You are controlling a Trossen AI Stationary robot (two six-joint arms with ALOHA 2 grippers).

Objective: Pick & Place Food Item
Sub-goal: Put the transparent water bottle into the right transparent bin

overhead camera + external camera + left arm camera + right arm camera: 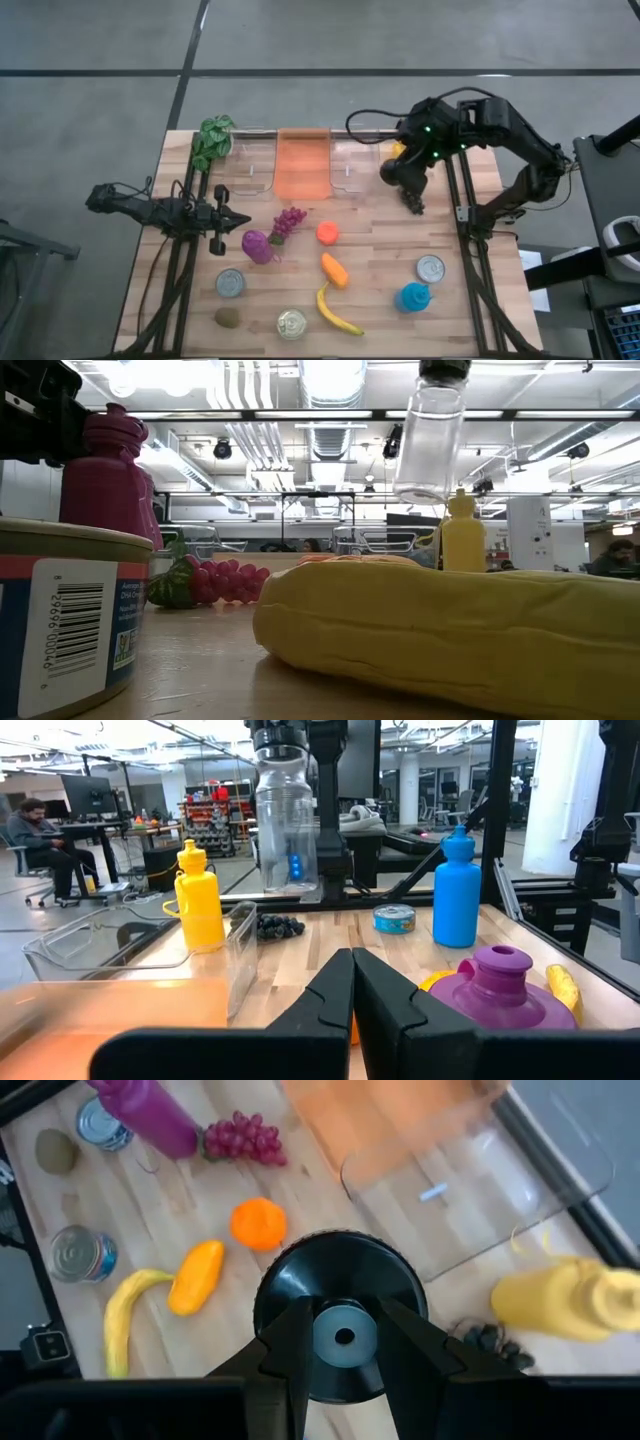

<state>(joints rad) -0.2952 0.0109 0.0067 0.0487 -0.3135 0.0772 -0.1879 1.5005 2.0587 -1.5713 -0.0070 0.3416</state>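
Note:
A clear bottle (285, 820) with a black cap (445, 368) hangs in the air over the table's far right part, with my right gripper (408, 185) shut on its top. Below it stand a yellow bottle (200, 905) and dark grapes (280, 927) beside a clear bin (355, 165). The low view shows the clear bottle (430, 435) well above the tabletop. At the table's left, my left gripper (245, 220) is shut on nothing, pointing level toward the purple bottle (257, 245). My right gripper holds the clear bottle by its black cap end (340, 1275), one finger (290, 1345) on each side of it. The fingers come from above, slanting down. The bottle hangs upright below them, lifted clear of the table.
An orange bin (302, 165) and another clear bin (250, 160) stand along the far edge, with a green plant (212, 140) at far left. Purple grapes (290, 222), an orange (328, 233), a banana (335, 312), a blue bottle (413, 297) and cans (231, 283) lie across the near half.

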